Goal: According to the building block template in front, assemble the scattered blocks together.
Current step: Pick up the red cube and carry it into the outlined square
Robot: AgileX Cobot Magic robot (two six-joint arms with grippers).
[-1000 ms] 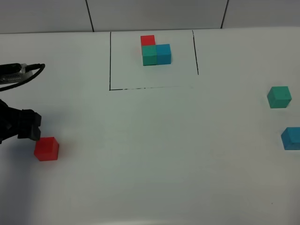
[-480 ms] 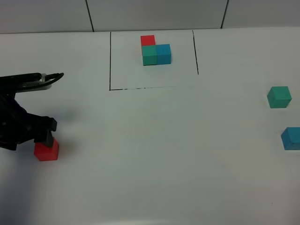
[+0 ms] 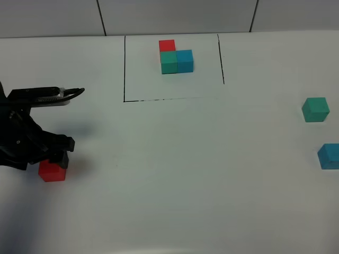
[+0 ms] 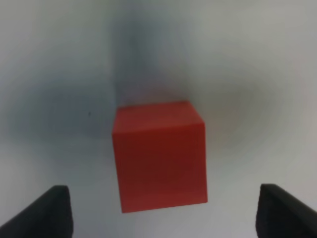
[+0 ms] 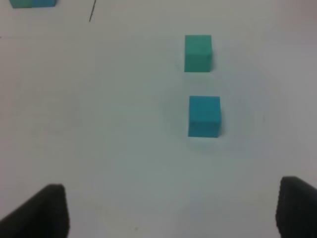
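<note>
The red cube (image 3: 52, 172) is lying at the near left of the table (image 3: 175, 180), well apart from the building block template (image 3: 176, 57) at the far centre. The left gripper (image 3: 59, 156) is being held just above it, its fingers (image 4: 47, 213) being kept spread wide with nothing pinched. In the left wrist view the cube is being shown centred on the gap, just ahead of the fingertips, with its side faces slightly skewed to them; no long axis is being presented. A straight descent is judged sufficient. The right gripper (image 5: 171, 213), likewise spread and empty, is being held nearer the teal-green cube (image 3: 315, 109) and blue cube (image 3: 329, 156) at the right.
</note>
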